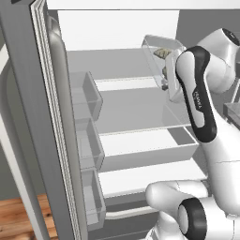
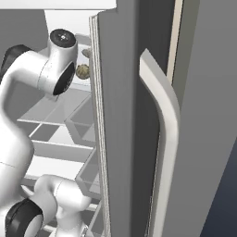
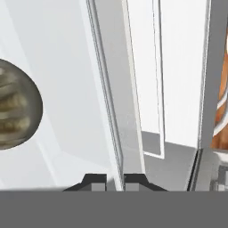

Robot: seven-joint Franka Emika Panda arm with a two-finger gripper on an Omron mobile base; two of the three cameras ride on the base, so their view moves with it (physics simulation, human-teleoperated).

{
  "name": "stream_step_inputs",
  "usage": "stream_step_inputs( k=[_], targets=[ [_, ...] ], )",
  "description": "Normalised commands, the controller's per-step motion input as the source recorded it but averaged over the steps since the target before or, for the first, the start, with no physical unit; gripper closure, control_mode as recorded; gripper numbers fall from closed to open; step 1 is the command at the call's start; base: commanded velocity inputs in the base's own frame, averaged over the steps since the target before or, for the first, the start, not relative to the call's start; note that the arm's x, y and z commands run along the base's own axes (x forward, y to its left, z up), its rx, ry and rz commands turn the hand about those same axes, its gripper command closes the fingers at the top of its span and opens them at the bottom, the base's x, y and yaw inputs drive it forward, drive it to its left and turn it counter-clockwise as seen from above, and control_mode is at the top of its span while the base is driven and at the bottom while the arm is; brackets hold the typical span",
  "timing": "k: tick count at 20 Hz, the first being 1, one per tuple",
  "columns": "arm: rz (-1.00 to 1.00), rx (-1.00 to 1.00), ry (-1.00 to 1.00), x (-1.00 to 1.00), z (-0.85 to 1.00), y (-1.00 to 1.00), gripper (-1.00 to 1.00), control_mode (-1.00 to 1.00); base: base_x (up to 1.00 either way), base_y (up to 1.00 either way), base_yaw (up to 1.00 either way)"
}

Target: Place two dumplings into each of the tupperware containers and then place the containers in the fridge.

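Observation:
I am holding a clear tupperware container point(image 1: 155, 46) tilted and lifted inside the open fridge point(image 1: 140, 140), level with the upper shelf. Tan dumplings point(image 1: 163, 52) lie in it; from the right base view two dumplings point(image 2: 82, 71) peek past the door edge. In the hand view my gripper point(image 3: 115, 181) is shut on the container's raised rim point(image 3: 129, 98), one dark fingertip on each side of the wall. A big olive dumpling point(image 3: 15, 111) rests on the container floor at the left. My forearm hides part of the hand in the left base view.
The fridge door point(image 1: 44, 117) stands open on the left, with clear bins point(image 1: 89, 98) stacked down its inner face. White shelves point(image 1: 136, 83) lie below the container. A second grey door with a long curved handle point(image 2: 162, 115) is close on the right.

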Motion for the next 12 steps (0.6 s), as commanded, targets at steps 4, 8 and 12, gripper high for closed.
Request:
stream_step_inputs(
  k=[4, 8, 12],
  targets=[
    [0.00, -0.02, 0.00, 0.58, 0.05, -0.13, 1.00, -1.00, 0.00, 0.00, 0.00],
    [0.00, -0.08, 0.00, 0.53, 0.00, -0.09, 1.00, -1.00, 0.00, 0.00, 0.00],
    [0.00, -0.09, 0.00, 0.67, 0.00, 0.00, 1.00, -1.00, 0.00, 0.00, 0.00]
  ],
)
